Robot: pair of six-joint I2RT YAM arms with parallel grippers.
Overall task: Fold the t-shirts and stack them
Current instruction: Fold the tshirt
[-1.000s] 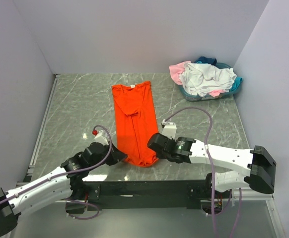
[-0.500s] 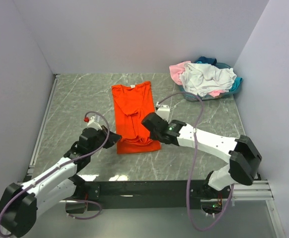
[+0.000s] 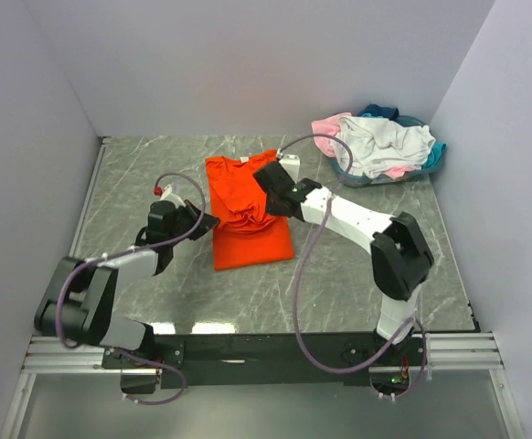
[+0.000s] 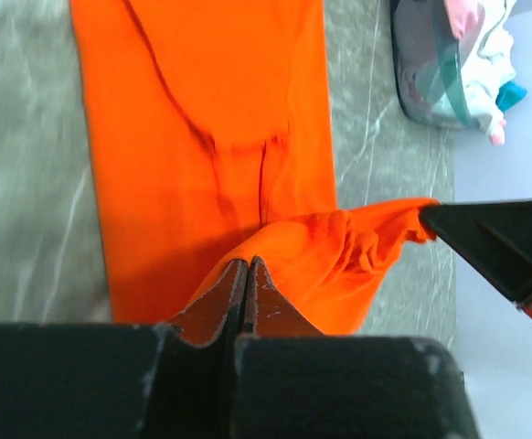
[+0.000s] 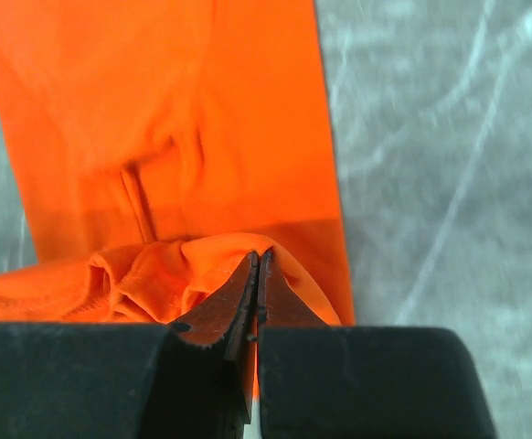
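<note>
An orange t-shirt (image 3: 248, 215) lies lengthwise in the middle of the marble table, its near hem lifted and doubled back over its body. My left gripper (image 3: 213, 222) is shut on the hem's left corner (image 4: 275, 251), and my right gripper (image 3: 264, 179) is shut on the right corner (image 5: 248, 245). The hem sags in wrinkles between the two grips. More t-shirts, white (image 3: 380, 142), pink (image 3: 325, 128) and teal (image 3: 382, 112), are heaped at the back right.
The heap of shirts sits in a blue basket (image 3: 435, 155) in the far right corner, also seen in the left wrist view as a basket (image 4: 430, 78). White walls close in the table on three sides. Purple cables loop above both arms.
Both grippers have carried the orange shirt's near hem away from the table's front edge toward the collar. The shirt now lies folded shorter, and both arms have stretched farther out.
</note>
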